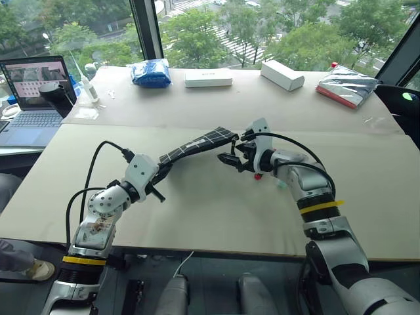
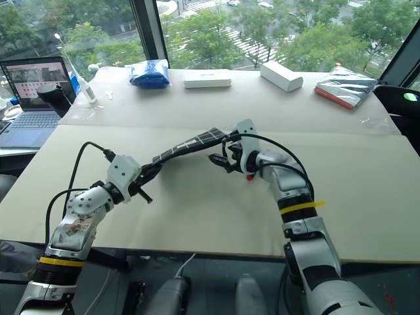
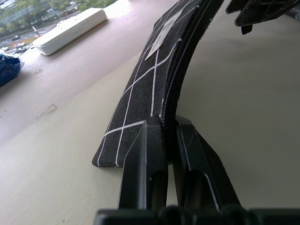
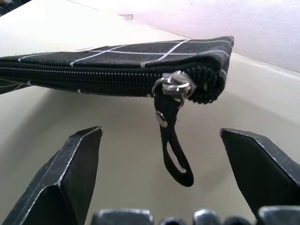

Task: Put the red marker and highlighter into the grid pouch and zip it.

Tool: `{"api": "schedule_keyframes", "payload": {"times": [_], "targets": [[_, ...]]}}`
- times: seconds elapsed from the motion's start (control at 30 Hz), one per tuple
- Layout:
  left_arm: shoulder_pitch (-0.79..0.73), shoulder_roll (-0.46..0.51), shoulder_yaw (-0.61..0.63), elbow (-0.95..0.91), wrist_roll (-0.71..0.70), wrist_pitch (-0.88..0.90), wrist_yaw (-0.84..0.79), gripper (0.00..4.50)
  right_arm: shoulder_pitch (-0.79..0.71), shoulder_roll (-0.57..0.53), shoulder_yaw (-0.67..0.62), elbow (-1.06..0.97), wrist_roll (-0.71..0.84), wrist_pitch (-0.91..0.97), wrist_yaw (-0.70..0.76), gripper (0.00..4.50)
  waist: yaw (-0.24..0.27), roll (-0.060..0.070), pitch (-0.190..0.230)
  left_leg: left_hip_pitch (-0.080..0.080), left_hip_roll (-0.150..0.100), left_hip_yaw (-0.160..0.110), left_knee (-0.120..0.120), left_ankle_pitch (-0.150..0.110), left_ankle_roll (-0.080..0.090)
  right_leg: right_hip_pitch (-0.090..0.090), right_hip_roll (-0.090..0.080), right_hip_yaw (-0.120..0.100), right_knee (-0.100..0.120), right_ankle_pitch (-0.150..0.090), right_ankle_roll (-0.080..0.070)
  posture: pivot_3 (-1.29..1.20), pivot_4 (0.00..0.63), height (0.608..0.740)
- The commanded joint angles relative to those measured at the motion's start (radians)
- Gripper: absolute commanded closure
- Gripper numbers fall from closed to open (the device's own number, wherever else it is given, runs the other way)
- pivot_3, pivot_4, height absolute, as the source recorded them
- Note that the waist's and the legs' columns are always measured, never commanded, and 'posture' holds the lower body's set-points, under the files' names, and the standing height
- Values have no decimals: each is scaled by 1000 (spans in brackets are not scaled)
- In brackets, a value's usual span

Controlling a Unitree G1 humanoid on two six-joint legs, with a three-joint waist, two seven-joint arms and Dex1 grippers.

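Observation:
My left gripper is shut on the near end of the grid pouch and holds it flat above the table. In the left wrist view both fingers pinch the pouch at its zipper edge. At the pouch's far end my right gripper stands open, its fingers either side of the hanging black zipper pull strap without touching it. The zipper teeth beside the slider look closed. Under the right gripper a red tip of the red marker and a pale green bit of the highlighter peek out on the table.
Along the back of the table lie a blue bundle, two white boxes and a silver-and-red packet. A laptop stands on a side desk at the far left. The table's front edge is near my arms.

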Motion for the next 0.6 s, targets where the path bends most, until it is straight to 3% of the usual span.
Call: {"api": "schedule_keyframes", "payload": {"times": [0.03,0.33,0.6], "targets": [[-2,7,13,-57,-2,11,4,4500,-34,10,-3,-7,-5,-42,6,1329,0,0,0,0,0,0,0,0,0,0,0,0,0,0,0,0,150,740],[-5,12,18,17,9,-42,-6,4500,-21,10,10,-45,3,-54,72,4466,-2,0,0,0,0,0,0,0,0,0,0,0,0,0,0,0,150,740],[-14,16,15,63,13,-81,-16,4500,-11,28,50,-112,11,-8,101,4466,-3,0,0,0,0,0,0,0,0,0,0,0,0,0,0,0,150,740]]}}
